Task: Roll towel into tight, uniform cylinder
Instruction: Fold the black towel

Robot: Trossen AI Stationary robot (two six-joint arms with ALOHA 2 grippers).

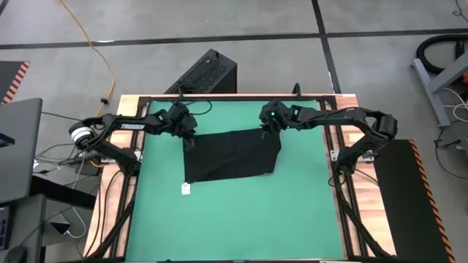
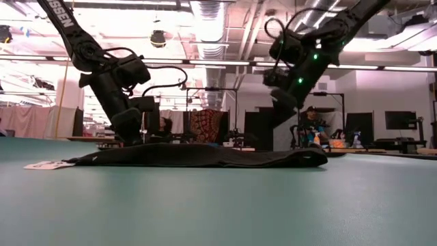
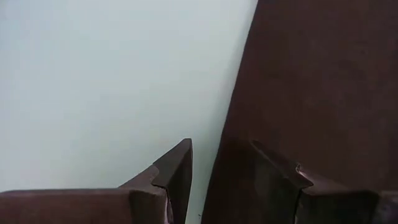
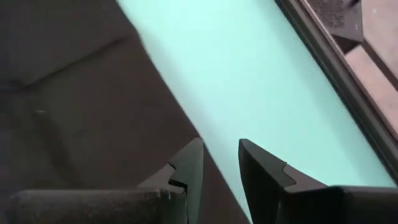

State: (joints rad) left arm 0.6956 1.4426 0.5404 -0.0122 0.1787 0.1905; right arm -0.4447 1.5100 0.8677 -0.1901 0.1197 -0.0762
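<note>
We saw the green mat spread over the table, bare on its near half. A small white tag lay on it at about 8 o'clock from the mat's middle, just beyond the near left corner of the towel. The towel, a black cloth, lay flat and mostly spread open on the far half of the mat, toward 12 o'clock from the middle, with a slight fold along its right side; from table height it showed as a low dark strip, a little thicker at its right end.

Farther on, the left gripper stood at the towel's far left corner, at about 10 o'clock from the cloth's middle. Its wrist camera showed the two fingers parted, straddling the cloth's edge with nothing between them.

The right gripper stood at the towel's far right corner, at about 1 o'clock from the cloth's middle. Its fingers were also apart, one over the cloth and one over the mat, holding nothing.

Beyond the table, at 12 o'clock, a black ribbed box sat on the floor
</note>
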